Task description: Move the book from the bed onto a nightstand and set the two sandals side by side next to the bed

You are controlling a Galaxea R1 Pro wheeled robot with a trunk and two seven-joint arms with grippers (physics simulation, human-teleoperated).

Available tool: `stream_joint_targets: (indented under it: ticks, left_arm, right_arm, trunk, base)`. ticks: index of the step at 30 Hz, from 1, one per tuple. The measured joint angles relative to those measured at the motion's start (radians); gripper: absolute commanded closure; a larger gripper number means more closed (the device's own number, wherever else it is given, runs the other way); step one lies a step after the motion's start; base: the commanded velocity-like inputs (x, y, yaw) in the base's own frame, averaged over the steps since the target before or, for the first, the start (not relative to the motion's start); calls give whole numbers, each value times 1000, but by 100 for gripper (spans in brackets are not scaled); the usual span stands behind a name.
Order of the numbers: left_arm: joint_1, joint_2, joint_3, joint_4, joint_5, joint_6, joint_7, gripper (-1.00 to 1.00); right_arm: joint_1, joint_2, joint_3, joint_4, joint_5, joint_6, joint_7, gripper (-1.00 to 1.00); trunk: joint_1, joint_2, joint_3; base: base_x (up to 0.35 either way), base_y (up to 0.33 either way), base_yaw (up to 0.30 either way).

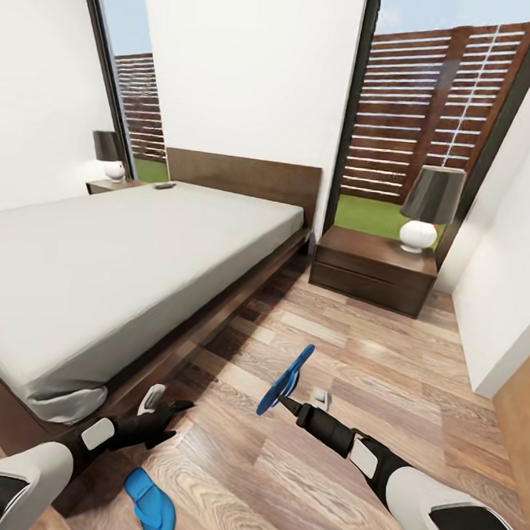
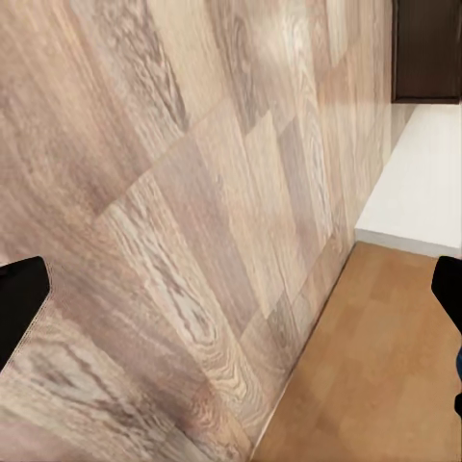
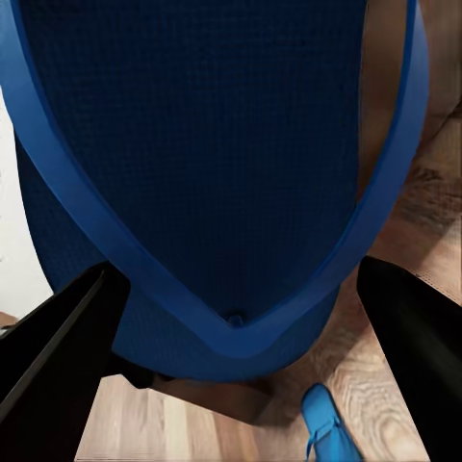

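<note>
Right gripper (image 1: 289,399) is clamped on 1 blue sandal (image 1: 286,379), which I'm holding tilted in the air above the wood floor (image 1: 353,358), off the foot-side corner of the bed (image 1: 131,263). On my right wrist feed the sandal's sole and V-strap (image 3: 231,318) sit between the 2 dark fingers (image 3: 58,337), and the second sandal (image 3: 327,433) shows on the planks below it.

That second sandal (image 1: 151,500) lies flat on the floor close to me, just beside the bed's near corner and below my left arm. My left gripper (image 1: 166,411) hangs near the bed frame with nothing in it; on the left wrist feed its fingertips (image 2: 19,308) stand well apart over bare planks, so I read it as spread wide.

I see 2 nightstands: 1 to the right of the headboard (image 1: 373,269) with a dark-shaded lamp (image 1: 429,205) on a white base, another at the far side of the bed (image 1: 112,185) with its own lamp (image 1: 110,155). A small dark object (image 1: 165,185) lies on the mattress near the headboard; I cannot tell what it is.
</note>
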Motion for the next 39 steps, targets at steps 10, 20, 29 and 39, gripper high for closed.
stream_joint_targets:
  ticks: [10,20,29,39]
  left_arm:
    - [0,0,0,0,0,-1,-1,-100]
    - [0,0,0,0,0,-1,0,-100]
    - [0,0,0,0,0,-3,2,-100]
    - [0,0,0,0,1,-3,2,-100]
  right_arm:
    - [0,0,0,0,0,-1,0,100]
    - [0,0,0,0,-1,-1,-1,100]
    - [0,0,1,0,-1,1,-18,100]
    - [0,0,1,0,-1,-2,-30,100]
  trunk:
    - [0,0,0]
    - [0,0,-1]
    - [0,0,-1]
    - [0,0,-1]
  base:
    - [0,0,107]
    - [0,0,3]
    - [0,0,67]
    - [0,0,159]
